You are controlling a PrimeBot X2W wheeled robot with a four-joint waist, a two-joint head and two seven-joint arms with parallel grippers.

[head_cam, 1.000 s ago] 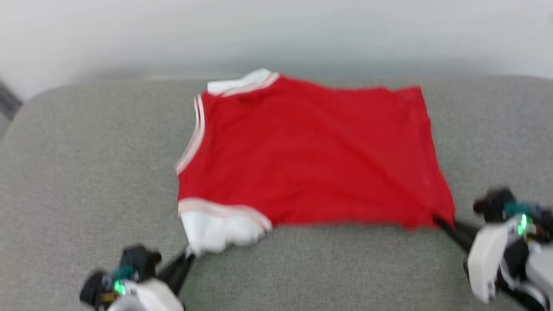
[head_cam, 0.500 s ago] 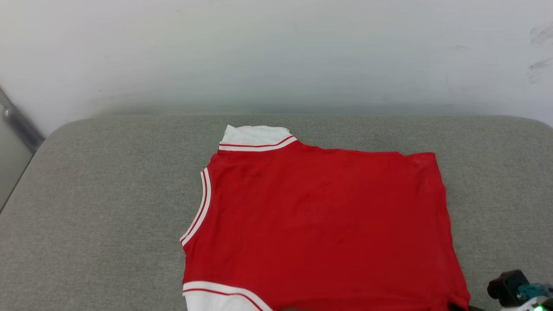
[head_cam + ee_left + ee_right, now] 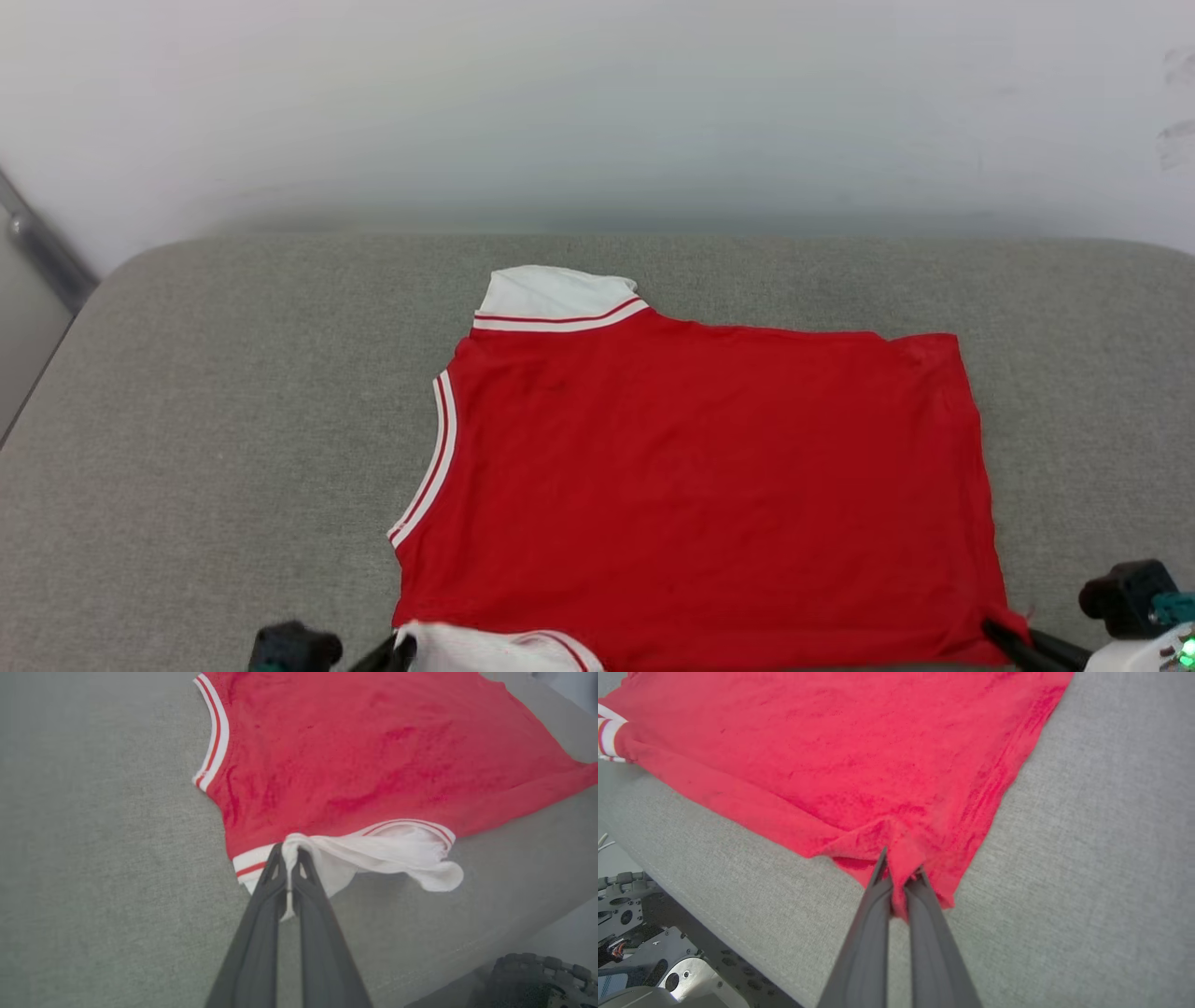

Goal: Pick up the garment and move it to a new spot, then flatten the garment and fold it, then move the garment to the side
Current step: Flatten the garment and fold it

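Pulled slightly toward the bench's (image 3: 233, 392) front edge, the shirt (image 3: 691, 485) lay flat; left gripper (image 3: 290, 849) clamped its sleeve (image 3: 397, 851), right gripper (image 3: 901, 863) its hem (image 3: 938, 882).

No legible text, labels, numbers anywhere; garment (image 3: 691, 485) face plain red.

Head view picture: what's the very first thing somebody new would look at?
The big red shirt grabs the eye first, spread flat in the middle of the grey cushion. Next come the dark pincers at its near edge: the left gripper pinches the white sleeve, and the right gripper pinches the red bottom corner.
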